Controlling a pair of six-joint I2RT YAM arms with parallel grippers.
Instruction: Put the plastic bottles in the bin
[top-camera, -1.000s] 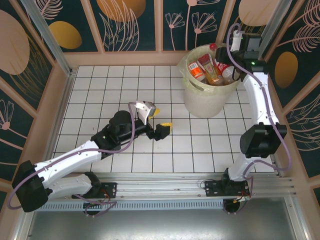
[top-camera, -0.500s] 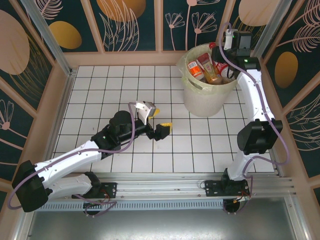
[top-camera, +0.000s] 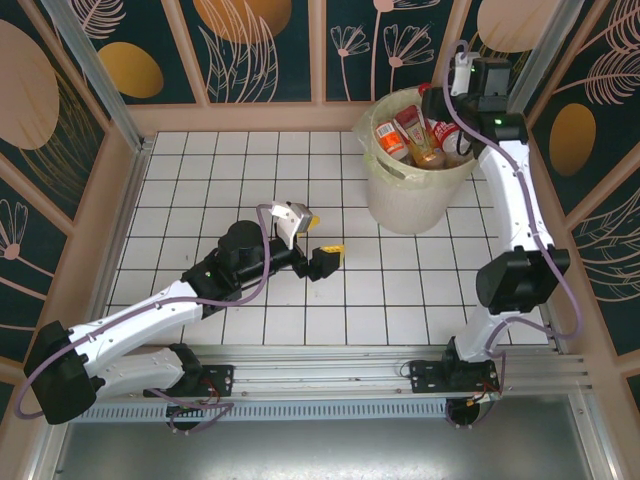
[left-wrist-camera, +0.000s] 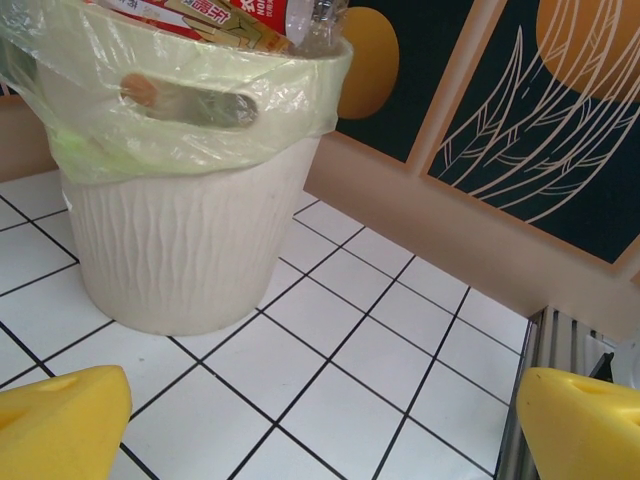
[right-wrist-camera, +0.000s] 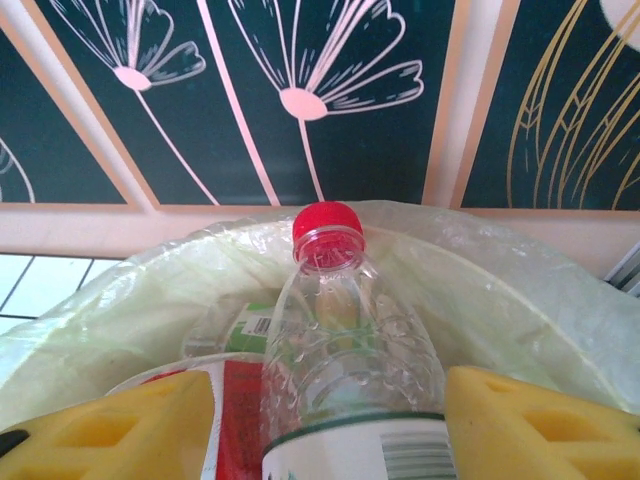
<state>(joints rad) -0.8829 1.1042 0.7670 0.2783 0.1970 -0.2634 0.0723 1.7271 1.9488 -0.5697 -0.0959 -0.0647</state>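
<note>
One red-capped bottle (right-wrist-camera: 338, 320) sits inside the half-spread right pincer (right-wrist-camera: 328, 410), over the bin (right-wrist-camera: 545, 315); grip uncertain.

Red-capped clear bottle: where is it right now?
Right wrist view: the red-capped clear bottle lies within the right claw, over the mouth of the lined bin, at the far right corner of the table.

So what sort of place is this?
Probably a staged robot test cell: a white tiled tabletop, floral-print wall panels boxing it in, and an aluminium rail along the near edge.
</note>
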